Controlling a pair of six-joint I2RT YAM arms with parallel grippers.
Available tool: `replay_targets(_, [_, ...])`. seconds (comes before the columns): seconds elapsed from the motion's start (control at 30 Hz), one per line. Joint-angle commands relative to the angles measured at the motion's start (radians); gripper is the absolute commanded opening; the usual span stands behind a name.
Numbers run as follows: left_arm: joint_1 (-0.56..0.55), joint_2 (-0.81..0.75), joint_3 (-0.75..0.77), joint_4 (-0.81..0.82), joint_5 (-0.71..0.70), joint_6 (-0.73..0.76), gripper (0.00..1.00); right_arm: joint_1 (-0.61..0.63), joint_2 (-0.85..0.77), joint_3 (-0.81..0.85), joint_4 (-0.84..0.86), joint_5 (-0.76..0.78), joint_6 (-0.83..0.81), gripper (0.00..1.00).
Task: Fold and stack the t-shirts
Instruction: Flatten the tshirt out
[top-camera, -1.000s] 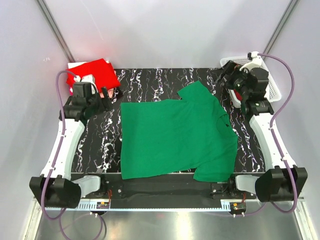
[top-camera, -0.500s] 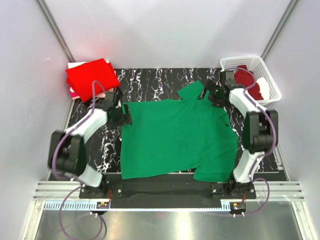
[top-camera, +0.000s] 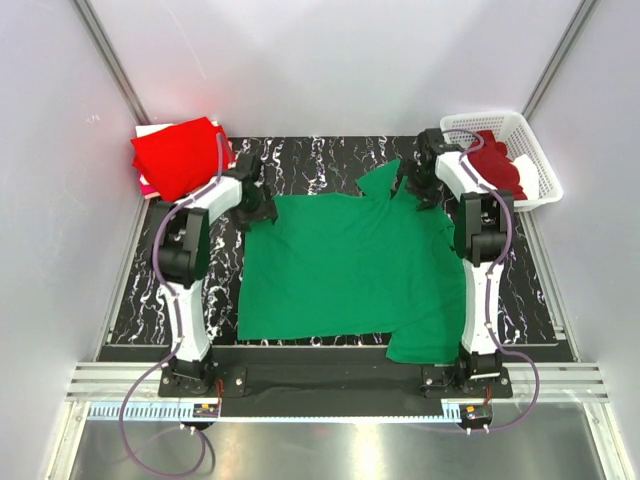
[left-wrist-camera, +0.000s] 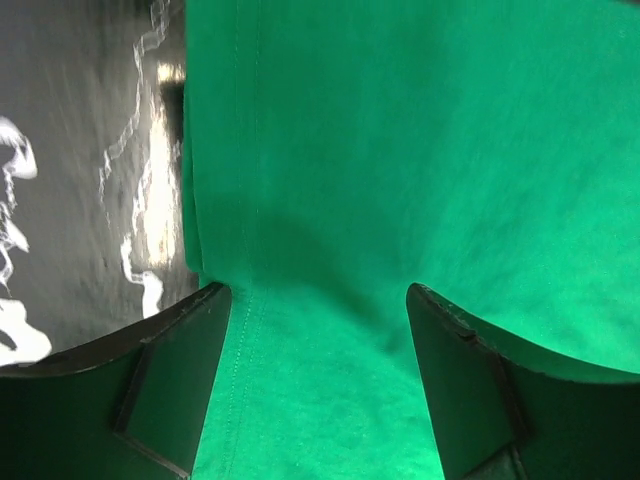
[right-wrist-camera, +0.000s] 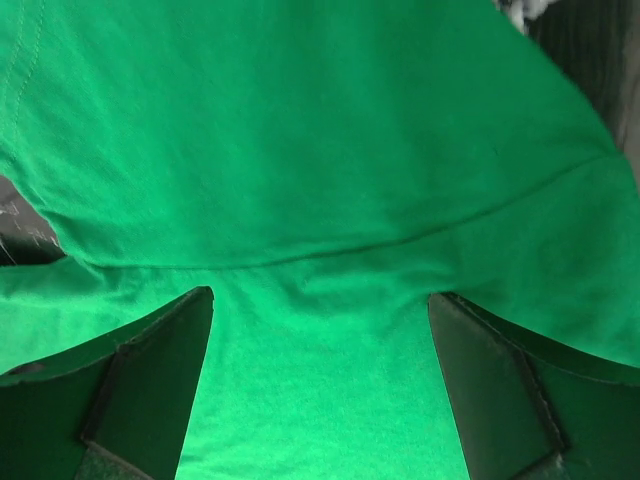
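Note:
An emerald green t-shirt (top-camera: 350, 265) lies spread flat on the black marbled table (top-camera: 215, 290). My left gripper (top-camera: 252, 208) is at its far left corner, open, with the jaws standing wide over the hemmed edge in the left wrist view (left-wrist-camera: 318, 295). My right gripper (top-camera: 416, 190) is at the far right, by the sleeve, open over a seam in the right wrist view (right-wrist-camera: 320, 296). The green cloth (left-wrist-camera: 420, 150) (right-wrist-camera: 300, 130) fills both wrist views. A folded bright red t-shirt (top-camera: 180, 155) lies at the far left. A dark maroon t-shirt (top-camera: 497, 160) sits in the basket.
The white lattice basket (top-camera: 545, 180) stands at the far right corner. Pale pink and white cloth edges (top-camera: 146, 184) show under the red shirt. White walls close in on the back and sides. A metal rail (top-camera: 330, 410) runs along the near edge.
Both arms have stretched out from the sides to the far edge of the green shirt. Both grippers now sit on its far corners, and the far edge has shifted slightly.

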Motion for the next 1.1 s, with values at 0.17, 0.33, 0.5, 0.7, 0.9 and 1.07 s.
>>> replay_targets(0.17, [0.018, 0.257, 0.387, -0.208, -0.101, 0.052, 0.76, 0.007, 0.232, 0.319, -0.145, -0.004, -0.002, 0.95])
replay_targets(0.33, [0.063, 0.372, 0.626, -0.311, -0.083, 0.086, 0.74, 0.002, 0.333, 0.524, -0.194, -0.006, 0.062, 1.00])
replay_targets(0.5, [0.103, 0.477, 0.944, -0.446, -0.078, 0.121, 0.74, 0.002, 0.371, 0.620, -0.171, -0.059, 0.113, 1.00])
replay_targets(0.7, [0.048, 0.163, 0.726, -0.384, -0.130, 0.141, 0.77, 0.007, 0.176, 0.491, -0.133, -0.053, 0.119, 1.00])
replay_targets(0.9, [-0.020, -0.308, 0.263, -0.329, -0.187, 0.100, 0.79, 0.039, -0.225, 0.148, -0.050, 0.023, 0.050, 1.00])
replay_targets(1.07, [-0.037, -0.727, -0.241, -0.284, -0.149, -0.021, 0.77, 0.090, -0.646, -0.257, -0.010, 0.169, 0.065, 1.00])
